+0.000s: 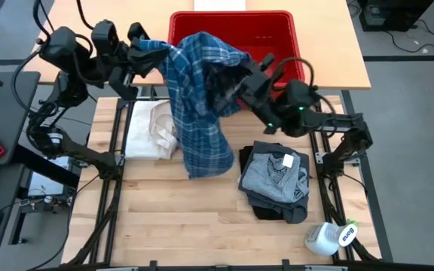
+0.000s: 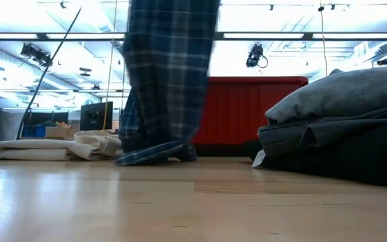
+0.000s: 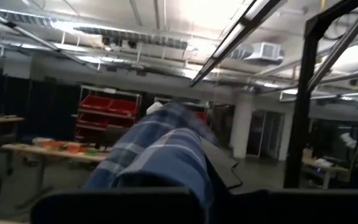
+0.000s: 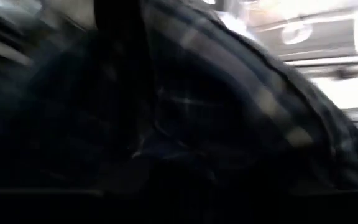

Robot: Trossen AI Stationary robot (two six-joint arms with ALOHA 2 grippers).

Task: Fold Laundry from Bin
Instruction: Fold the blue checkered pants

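The blue-and-white plaid shirt [image 1: 198, 98] is held up in front of the red bin [image 1: 277, 34] between both grippers. My left gripper [image 1: 146, 50] is shut on the shirt's left upper end. My right gripper [image 1: 236, 77] is shut on its right upper part, under the cloth. The shirt hangs down in the low view [image 2: 170, 74], and its lower end [image 2: 154, 153] lies on the table. A light grey garment lies folded on dark ones in a stack [image 1: 276, 179] at the right. My left gripper holds an upper edge of the plaid shirt [image 3: 166, 163] between its two fingers, coming level from the table's left side. The cloth runs away from the fingers in a bunched band, and the shirt hangs below. One layer or several, I cannot tell. My right gripper is shut on the plaid shirt's upper right part [image 1: 228, 71], coming from the table's right side. The cloth drapes over the fingers and fills the right wrist view [image 4: 216, 112], so the place of contact is hidden. The shirt hangs below with its lower end on the table.
A cream-white cloth [image 1: 151, 129] lies folded at the left, beside the hanging shirt. A white spray bottle [image 1: 330, 237] lies at the near right corner. The bare wooden table top [image 1: 179, 218] stretches toward the near edge.
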